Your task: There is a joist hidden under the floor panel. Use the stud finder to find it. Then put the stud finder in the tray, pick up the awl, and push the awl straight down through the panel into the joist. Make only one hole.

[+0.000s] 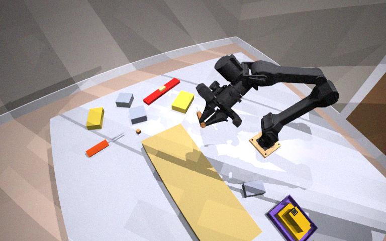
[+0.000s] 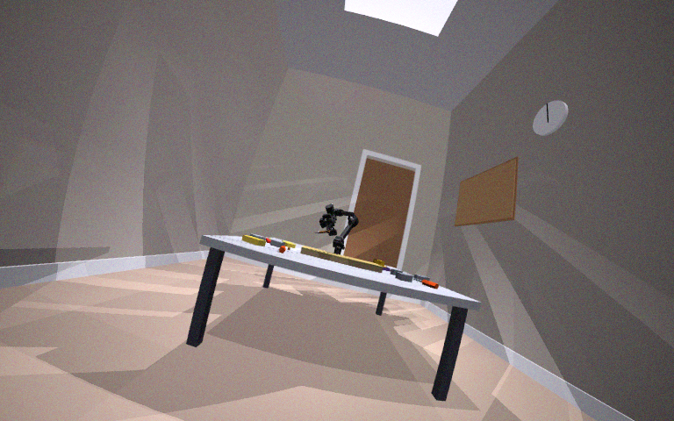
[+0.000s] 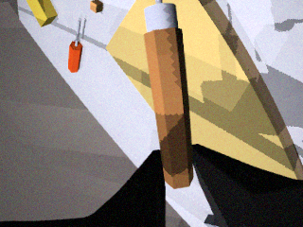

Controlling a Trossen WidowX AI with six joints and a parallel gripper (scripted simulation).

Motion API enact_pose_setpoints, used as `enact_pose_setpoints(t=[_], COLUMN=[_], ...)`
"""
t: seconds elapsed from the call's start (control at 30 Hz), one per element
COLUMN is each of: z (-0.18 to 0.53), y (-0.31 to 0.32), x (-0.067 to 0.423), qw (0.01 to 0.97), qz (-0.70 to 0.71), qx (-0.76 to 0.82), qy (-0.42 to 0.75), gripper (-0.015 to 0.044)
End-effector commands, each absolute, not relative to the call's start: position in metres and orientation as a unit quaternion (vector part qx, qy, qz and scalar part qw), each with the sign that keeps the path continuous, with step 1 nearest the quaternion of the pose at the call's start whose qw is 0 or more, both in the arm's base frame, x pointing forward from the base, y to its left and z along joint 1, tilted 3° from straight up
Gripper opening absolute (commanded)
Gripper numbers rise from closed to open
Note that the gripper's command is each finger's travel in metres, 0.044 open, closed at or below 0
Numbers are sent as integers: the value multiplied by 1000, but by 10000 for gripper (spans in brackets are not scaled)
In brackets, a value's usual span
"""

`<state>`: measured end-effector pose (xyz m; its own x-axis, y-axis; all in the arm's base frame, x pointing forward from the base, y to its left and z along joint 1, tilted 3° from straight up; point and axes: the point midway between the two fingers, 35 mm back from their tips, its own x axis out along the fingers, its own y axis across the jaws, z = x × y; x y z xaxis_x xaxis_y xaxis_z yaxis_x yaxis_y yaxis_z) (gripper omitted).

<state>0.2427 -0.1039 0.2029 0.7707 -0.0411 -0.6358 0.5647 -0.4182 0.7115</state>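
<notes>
My gripper is shut on the awl's wooden handle and holds it above the table, beyond the panel's far end. The awl has a brown handle and a grey collar. It lies nearly level in the exterior view, its thin shaft pointing away from the fingers. The floor panel is a long tan board; no hole can be made out, and the joist is hidden. The yellow stud finder lies in the purple tray.
An orange-handled tool and a small brown cube lie left of the panel. A red bar, yellow blocks and grey blocks lie farther back. Another grey block lies near the tray.
</notes>
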Motion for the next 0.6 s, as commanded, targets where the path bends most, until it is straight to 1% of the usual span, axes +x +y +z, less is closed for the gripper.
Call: enact_pose_setpoints(t=[0.0,0.57], z=[210,242], y=[-103,-102], x=[246,253], qw=[465,259], qz=[-276,-183], qx=[831,947], qy=[133,42], gripper=[0,0])
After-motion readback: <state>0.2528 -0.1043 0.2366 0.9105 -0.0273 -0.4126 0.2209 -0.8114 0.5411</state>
